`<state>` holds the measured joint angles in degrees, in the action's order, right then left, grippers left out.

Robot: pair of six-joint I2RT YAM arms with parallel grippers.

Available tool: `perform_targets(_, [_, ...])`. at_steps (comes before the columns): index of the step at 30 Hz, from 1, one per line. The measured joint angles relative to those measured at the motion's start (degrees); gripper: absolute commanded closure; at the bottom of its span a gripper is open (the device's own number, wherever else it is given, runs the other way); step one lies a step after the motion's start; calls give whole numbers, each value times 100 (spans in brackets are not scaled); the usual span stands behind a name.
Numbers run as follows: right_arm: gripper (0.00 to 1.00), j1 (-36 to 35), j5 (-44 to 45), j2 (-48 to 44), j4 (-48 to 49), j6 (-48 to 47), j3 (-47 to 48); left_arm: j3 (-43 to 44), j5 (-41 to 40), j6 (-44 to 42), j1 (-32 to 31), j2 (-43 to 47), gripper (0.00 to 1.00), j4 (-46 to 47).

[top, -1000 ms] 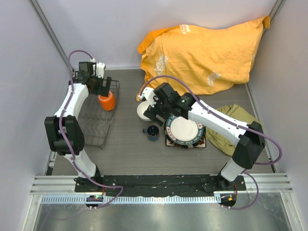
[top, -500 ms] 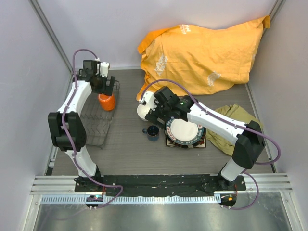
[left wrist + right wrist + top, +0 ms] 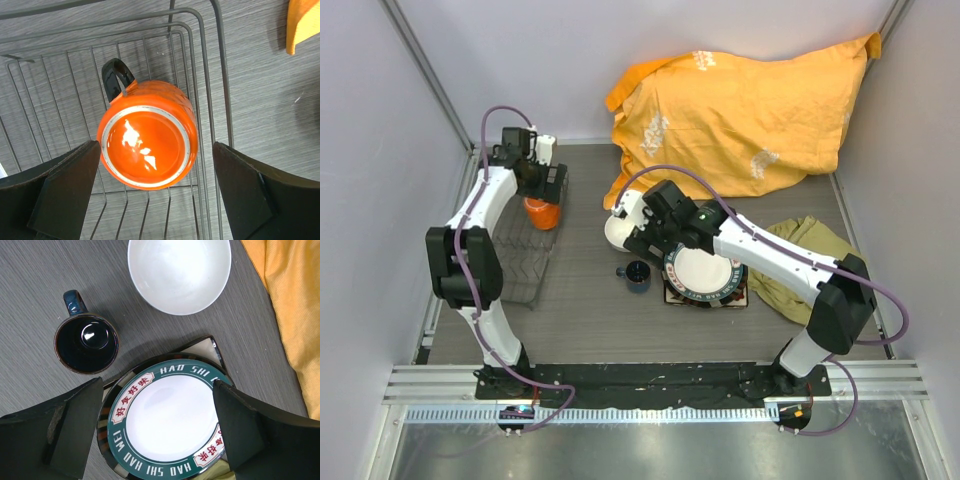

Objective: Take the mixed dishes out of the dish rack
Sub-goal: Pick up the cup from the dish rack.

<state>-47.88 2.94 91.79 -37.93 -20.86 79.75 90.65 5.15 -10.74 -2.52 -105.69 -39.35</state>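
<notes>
Left side: the dish rack (image 3: 523, 268) lies along the left edge of the surface (image 3: 590, 300), close to the side wall. It is thin dark wire with raised sides and rounded corners. The orange mug (image 3: 150, 127) stands in its far right corner, just inside the side wires. The mug is glossy and round, with a pale ring and a black handle. We cannot tell whether its base or its mouth faces up.

The left hand (image 3: 156, 160) hangs over the mug, spread wide, with one dark finger on each side and a gap to the mug on both. It holds nothing.

Middle: a bare strip of grey wood-grain surface runs between the rack and the other dishes.

Right side: the right hand (image 3: 157, 390) hangs spread wide above the plates and grips nothing.
- The round plate (image 3: 167, 420) is white with a dark green lettered band. It rests on the square plate (image 3: 209, 349), whose corners stick out.
- The blue cup (image 3: 86, 342) is dark and glazed. It stands upright just beside the round plate's rim, not touching it.
- The white bowl (image 3: 179, 272) is smooth and sits mouth up, beyond both and apart from them, near the hem of the orange cloth (image 3: 740, 100).

The crumpled orange cloth fills the far right corner. An olive cloth (image 3: 800, 262) is bunched against the plates' right side.
</notes>
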Motion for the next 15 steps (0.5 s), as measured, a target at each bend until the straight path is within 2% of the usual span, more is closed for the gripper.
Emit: perform_targets(15, [5, 4, -2, -44, 50, -2, -146, 33, -258, -42, 0, -262, 1, 11])
